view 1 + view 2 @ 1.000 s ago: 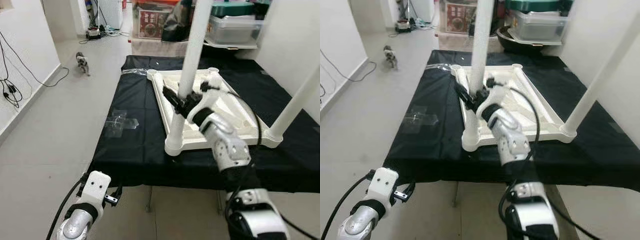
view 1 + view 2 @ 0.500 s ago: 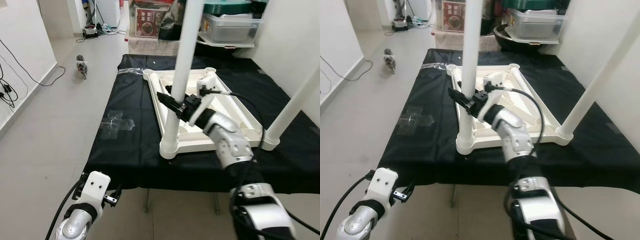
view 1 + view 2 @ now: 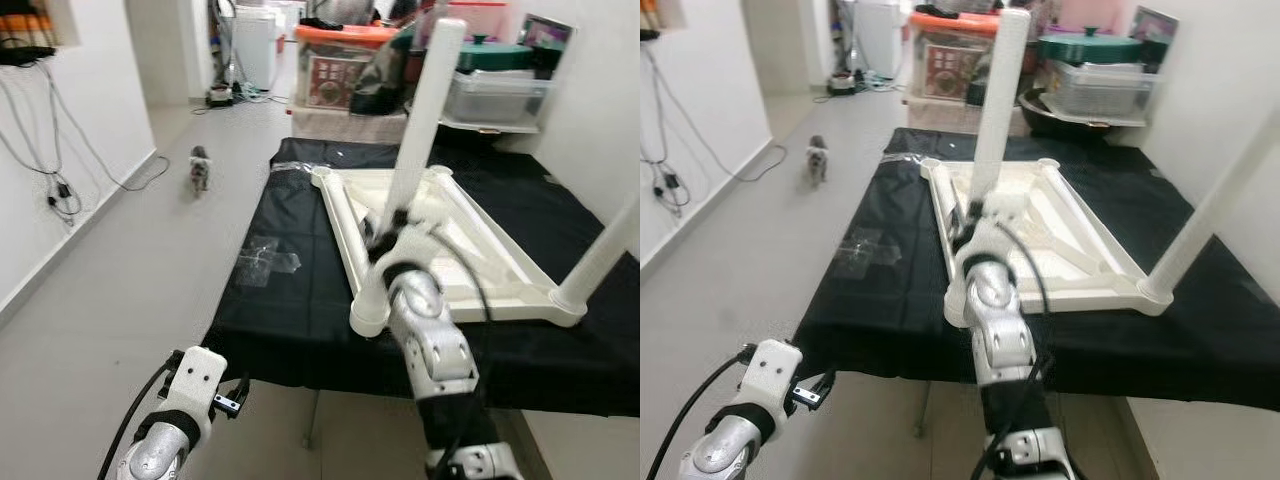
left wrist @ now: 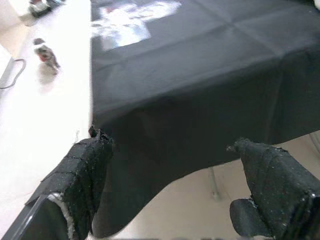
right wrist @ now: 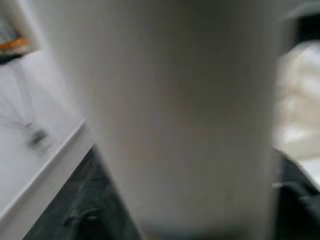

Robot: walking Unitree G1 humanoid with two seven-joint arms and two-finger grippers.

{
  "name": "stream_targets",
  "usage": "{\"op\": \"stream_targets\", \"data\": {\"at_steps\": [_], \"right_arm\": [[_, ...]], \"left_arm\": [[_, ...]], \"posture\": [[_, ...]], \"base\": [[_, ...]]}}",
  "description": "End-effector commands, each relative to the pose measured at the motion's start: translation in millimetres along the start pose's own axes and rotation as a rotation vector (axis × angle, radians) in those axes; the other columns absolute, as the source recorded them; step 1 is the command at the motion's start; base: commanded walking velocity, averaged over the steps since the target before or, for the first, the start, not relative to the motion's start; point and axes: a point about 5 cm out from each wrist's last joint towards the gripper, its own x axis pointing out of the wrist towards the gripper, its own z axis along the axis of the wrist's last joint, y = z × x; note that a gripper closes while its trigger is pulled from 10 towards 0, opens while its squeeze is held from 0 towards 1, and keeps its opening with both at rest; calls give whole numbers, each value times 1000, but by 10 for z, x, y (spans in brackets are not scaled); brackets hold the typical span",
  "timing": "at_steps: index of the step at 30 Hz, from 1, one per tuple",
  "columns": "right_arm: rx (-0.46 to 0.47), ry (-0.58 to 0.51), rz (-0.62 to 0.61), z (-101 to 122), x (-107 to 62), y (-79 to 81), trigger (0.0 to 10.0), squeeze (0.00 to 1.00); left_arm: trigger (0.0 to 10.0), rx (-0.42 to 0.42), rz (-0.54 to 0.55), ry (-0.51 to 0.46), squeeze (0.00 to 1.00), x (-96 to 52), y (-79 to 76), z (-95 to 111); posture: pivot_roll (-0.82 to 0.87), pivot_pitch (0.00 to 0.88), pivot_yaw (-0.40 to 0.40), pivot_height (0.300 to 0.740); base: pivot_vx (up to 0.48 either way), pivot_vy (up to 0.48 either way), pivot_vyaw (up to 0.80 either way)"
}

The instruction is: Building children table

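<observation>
- The children table [image 3: 470, 250], white plastic, is seen lying upside down on a black cloth [image 3: 290, 300] spread over a low platform; its ribbed underside faces up.
- One white leg [image 3: 418, 150] is planted upright in the near corner socket; a second leg [image 3: 605, 255] rises from the corner on the robot's right.
- The right gripper [image 3: 385, 222] is held against the near leg, low down; the fingers are hidden behind the wrist and blurred, so their state cannot be told. In the right wrist view the leg [image 5: 185, 115] is seen very close and out of focus.
- The left gripper [image 4: 170, 185] is held low before the cloth's edge, its fingers [image 4: 85, 170] spread wide and holding nothing.
- A patch of clear tape [image 3: 262, 262] is seen on the cloth.
- Storage boxes [image 3: 345, 70] are stacked behind, and a small animal [image 3: 199, 170] stands on the floor.
</observation>
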Motion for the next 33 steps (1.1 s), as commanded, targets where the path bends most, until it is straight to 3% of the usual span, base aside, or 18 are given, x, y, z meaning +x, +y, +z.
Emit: {"op": "stream_targets", "data": {"at_steps": [1,2,3,7,11,12,16,17,18,20,21,22,24,27,28,31,32,33], "right_arm": [[18,-90,123,180,77,26,10000,1000],[18,-90,123,180,77,26,10000,1000],[31,-134,250,319,159,36,10000,0],[-14,-153,702,537,98,83,10000,0],[-49,-129,789,515,53,87,10000,0],[-97,-84,946,446,-17,106,10000,0],[-139,-52,1015,338,-30,127,10000,0],[-151,-26,898,275,72,120,0,0],[-154,-2,751,228,179,93,0,0],[-159,64,250,136,408,-134,0,0],[-106,98,14,79,427,-323,0,0],[-106,98,14,79,427,-323,0,0],[20,170,-378,-151,273,-667,0,0],[27,164,-430,-193,219,-709,0,0],[40,151,-475,-248,72,-691,0,0],[36,141,-403,-292,-134,-504,0,0],[55,155,-329,-299,-166,-391,10000,0],[70,166,-278,-301,-178,-320,10000,0]], "left_arm": [[10000,9,-10,11,0,19,6,-17],[10000,9,-10,11,0,19,6,-17],[10000,9,-6,8,0,26,15,-7],[10000,9,-5,9,0,12,-12,-26],[10000,8,-4,9,0,9,-18,-26],[10000,8,-1,8,0,5,-18,-26],[10000,10,1,8,0,4,-14,-24],[10000,12,1,8,0,2,-13,-23],[10000,13,2,8,0,-1,-11,-22],[10000,13,3,8,0,-6,1,-24],[10000,14,3,8,0,-10,1,-24],[10000,14,3,8,0,-10,1,-24],[10000,17,-2,11,0,-9,-13,-28],[10000,17,-4,11,0,-8,-18,-29],[10000,17,-6,9,0,-6,-27,-20],[10000,10,-1,7,0,-3,-18,-10],[10000,10,-5,7,0,0,-25,-9],[10000,10,-9,8,0,3,-31,-9]], "posture": [[109,0,-36,740],[109,0,-36,740],[109,0,-40,740],[122,0,-51,740],[135,0,-61,740],[137,0,-62,740],[140,0,-64,740],[150,0,-71,740],[151,0,-71,740],[145,0,-67,740],[143,0,-65,740],[143,0,-65,740],[140,0,-64,740],[140,0,-64,740],[142,0,-67,740],[135,0,-57,740],[127,0,-51,740],[127,0,-51,740]], "base": [[0,0,0],[0,0,0],[0,0,0],[0,0,0],[0,0,0],[0,0,0],[0,0,0],[0,0,0],[0,0,0],[0,0,0],[0,0,0],[0,0,0],[0,0,0],[0,0,0],[0,0,0],[0,0,0],[0,0,0],[0,0,0]]}}
